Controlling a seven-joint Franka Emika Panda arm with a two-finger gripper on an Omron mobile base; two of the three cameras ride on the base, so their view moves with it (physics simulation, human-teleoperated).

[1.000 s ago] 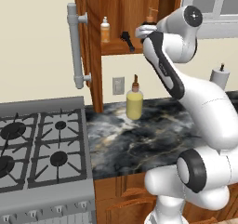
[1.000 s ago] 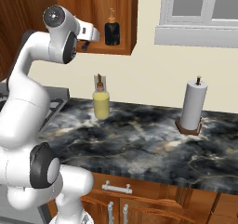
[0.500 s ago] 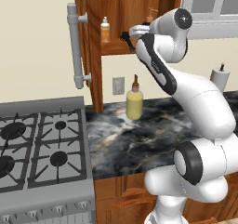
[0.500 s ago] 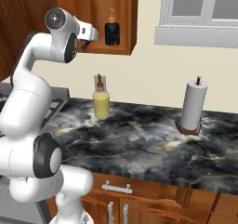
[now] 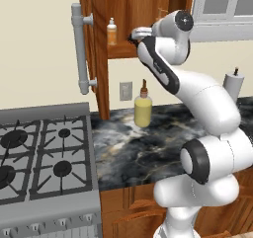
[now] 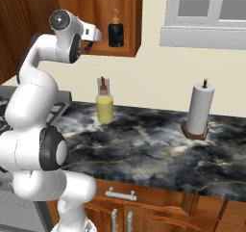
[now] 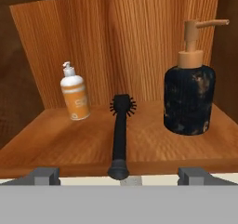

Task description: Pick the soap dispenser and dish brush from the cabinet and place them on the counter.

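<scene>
Your pincer (image 7: pixel 120 175) stands at full spread at the front lip of the cabinet (image 7: pixel 139 46) shelf, the brush's handle end between its two finger tips (image 7: pixel 44 175) but not gripped; in the left base view it sits level with the shelf edge at the open cabinet. Shelf count, three items. One dish brush (image 7: pixel 120 135), black, lies flat with its handle end nearest you, overhanging the shelf edge between the tips, bristle head pointing to the back wall. One soap dispenser (image 7: pixel 189 95), dark mottled body with a tan pump, stands upright to the brush's right in the hand view, apart from it. One small white-and-orange pump bottle (image 7: pixel 75 94) stands upright to the brush's left, further back. Below, the counter (image 6: pixel 158 149) carries two items: one yellow bottle (image 6: pixel 104 106) with a brown nozzle near the wall, and one paper towel roll (image 6: pixel 199 109) on its holder well off to the right. One stove top (image 5: pixel 39 158) adjoins the counter.
</scene>
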